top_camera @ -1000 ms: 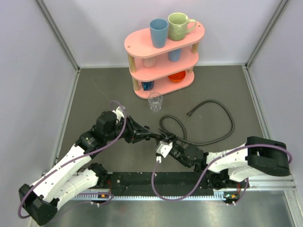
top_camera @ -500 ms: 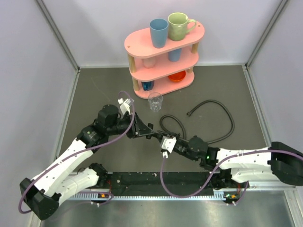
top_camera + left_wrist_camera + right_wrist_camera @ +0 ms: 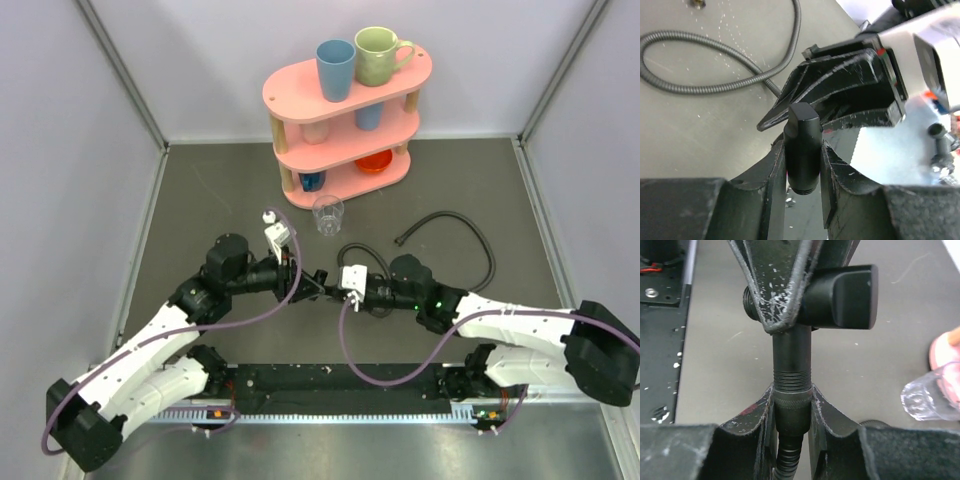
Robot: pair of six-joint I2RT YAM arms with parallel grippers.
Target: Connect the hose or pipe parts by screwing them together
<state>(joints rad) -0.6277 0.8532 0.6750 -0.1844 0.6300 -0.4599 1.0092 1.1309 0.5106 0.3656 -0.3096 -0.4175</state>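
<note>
Both my hands meet near the middle of the top view, over the grey table (image 3: 200, 200), below the clear glass (image 3: 327, 214) and the pink shelf (image 3: 345, 88) with its cups. My left hand (image 3: 310, 282) reaches in from the left of the frame and my right hand (image 3: 332, 287) from the right, fingertips almost touching. What they hold is too small to make out here. The hose (image 3: 450, 213) arcs across the right half of the frame, and a loop of it lies just above my right hand.

From the left wrist, my left hand (image 3: 803, 150) is closed on the black fitting (image 3: 802, 160), a short cylinder with a flattened top, upright between my two fingers at lower centre. The black fingers (image 3: 840, 85) of my right hand fill the centre right, just behind the fitting. The hose (image 3: 715, 90) lies on the table at upper left, ribbed and curving.

From the right wrist, my right hand (image 3: 792, 402) grips the hose's knurled end nut (image 3: 792, 412) at lower centre, with the ribbed hose running off the bottom edge. The fitting's (image 3: 845, 290) threaded stem (image 3: 792, 372) points straight down into the end nut, several threads showing above it. My left hand's fingers (image 3: 775, 290) clamp the fitting's body at the top of the frame. The glass (image 3: 930, 400) shows at the right edge.
</note>
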